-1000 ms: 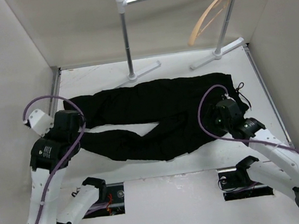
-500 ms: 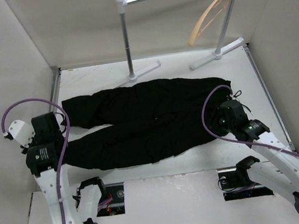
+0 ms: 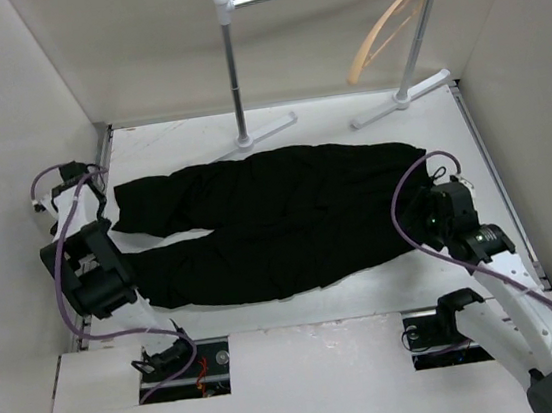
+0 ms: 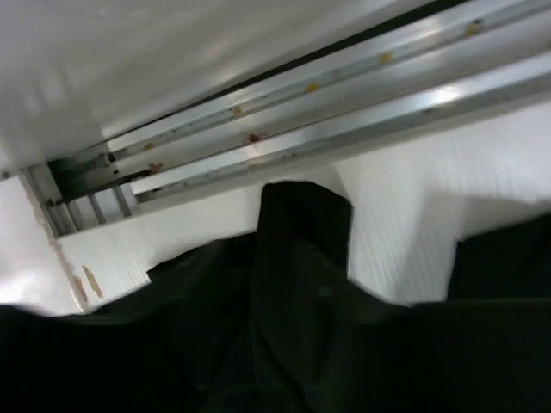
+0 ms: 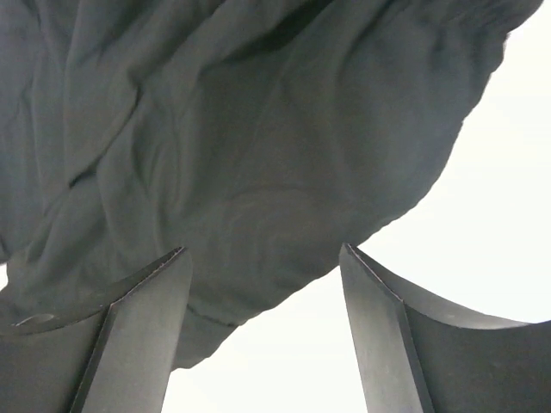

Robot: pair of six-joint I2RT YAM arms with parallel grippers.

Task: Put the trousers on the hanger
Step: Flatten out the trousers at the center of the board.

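The black trousers [image 3: 278,221] lie flat across the table, waist to the right, legs to the left. The tan wooden hanger [image 3: 385,27] hangs on the rack's pole at the back right. My left gripper [image 3: 130,285] is at the end of the near leg. In the left wrist view, black cloth [image 4: 301,258] rises in a pinched fold at the middle and hides the fingers. My right gripper [image 3: 428,213] is just right of the waist. In the right wrist view it [image 5: 263,258] is open and empty over the waist edge [image 5: 258,172].
The white-and-silver pole rack [image 3: 231,71] stands at the back of the table, its feet just behind the trousers. White walls close in on the left, right and back. A metal rail [image 4: 344,112] runs along the table's left edge.
The near trouser leg has been pulled left and now lies straight. My left arm has moved left and back towards the wall. My right gripper has drawn right, off the waist.
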